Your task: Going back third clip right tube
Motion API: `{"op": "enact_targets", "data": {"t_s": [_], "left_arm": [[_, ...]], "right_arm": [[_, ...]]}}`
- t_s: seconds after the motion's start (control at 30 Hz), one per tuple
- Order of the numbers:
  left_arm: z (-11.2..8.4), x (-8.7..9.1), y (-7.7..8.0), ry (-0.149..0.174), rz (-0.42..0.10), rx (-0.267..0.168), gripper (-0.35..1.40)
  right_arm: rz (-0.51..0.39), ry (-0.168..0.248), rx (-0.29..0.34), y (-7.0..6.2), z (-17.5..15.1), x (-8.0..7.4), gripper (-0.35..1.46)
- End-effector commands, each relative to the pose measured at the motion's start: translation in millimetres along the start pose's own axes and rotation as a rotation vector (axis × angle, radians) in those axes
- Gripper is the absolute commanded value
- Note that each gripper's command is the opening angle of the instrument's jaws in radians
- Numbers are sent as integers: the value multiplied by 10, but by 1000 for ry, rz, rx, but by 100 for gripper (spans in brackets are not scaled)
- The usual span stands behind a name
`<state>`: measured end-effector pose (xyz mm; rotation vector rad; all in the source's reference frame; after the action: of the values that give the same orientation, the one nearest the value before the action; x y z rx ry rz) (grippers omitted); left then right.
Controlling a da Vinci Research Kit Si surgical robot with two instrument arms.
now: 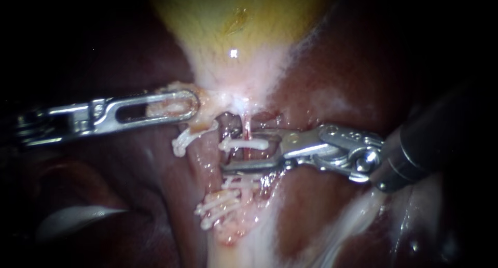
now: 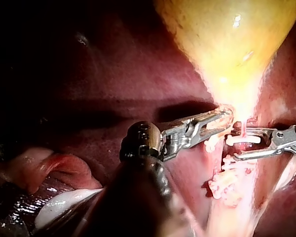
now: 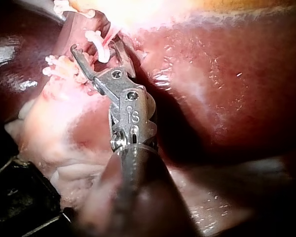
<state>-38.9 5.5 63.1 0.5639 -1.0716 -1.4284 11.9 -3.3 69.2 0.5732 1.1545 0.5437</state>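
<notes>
**Operator:** Start at the left edge. What is my left instrument doing?

**Assistant:** Your left instrument (image 1: 188, 103) comes in from the middle left of the frame, nearly level. Its slotted jaws are clenched on the pale lower end of the gallbladder (image 1: 233, 19), just left of centre, and pale tissue shows through the slot. The gallbladder's yellow body fills the upper middle. Dark red liver (image 1: 353, 76) lies on both sides of it.

**Operator:** And just under those jaws?

**Assistant:** You have a slanted clip (image 1: 182, 142) there, white, on a pale strand. It is apart from your right instrument.

**Operator:** Now the centre. Where is the tube?

**Assistant:** The right tube (image 1: 247, 129), thin and red, runs down from the gallbladder's lower end at the centre of the frame. The level clip (image 1: 244, 143) lies white across it, a little below mid-height.

**Operator:** Is my right instrument holding that clip?

**Assistant:** No. Your right instrument (image 1: 243, 154) enters from the right edge, its dark shaft at the middle right. Its jaws stand released, with a clear gap between them. The level clip sits inside that gap, nearer the upper jaw, but I cannot tell whether it touches. The lower jaw passes under it and reaches further left. Your left wrist view shows the same gap.

**Operator:** Anything lower down?

**Assistant:** You have bunched clips (image 1: 220, 205), also white, in the lower middle. They sit just below the lower jaw, on ragged pale tissue.
</notes>
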Motion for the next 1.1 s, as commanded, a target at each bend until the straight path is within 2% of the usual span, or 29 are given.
{"op": "enact_targets", "data": {"t_s": [0.03,0.3,0.63,0.87,1.1], "left_arm": [[0,0,0,0,0,0,-35],[-1,0,0,0,0,0,-35],[0,0,1,0,0,0,-35],[0,0,1,0,0,0,-35],[1,0,3,0,1,1,-35]], "right_arm": [[-1,0,1,1,-3,-1,50],[-107,-7,18,-2,-37,-2,50],[-306,-15,60,-13,-101,16,50],[-370,-18,62,-13,-132,24,50],[-380,-20,61,-13,-140,24,50]]}}
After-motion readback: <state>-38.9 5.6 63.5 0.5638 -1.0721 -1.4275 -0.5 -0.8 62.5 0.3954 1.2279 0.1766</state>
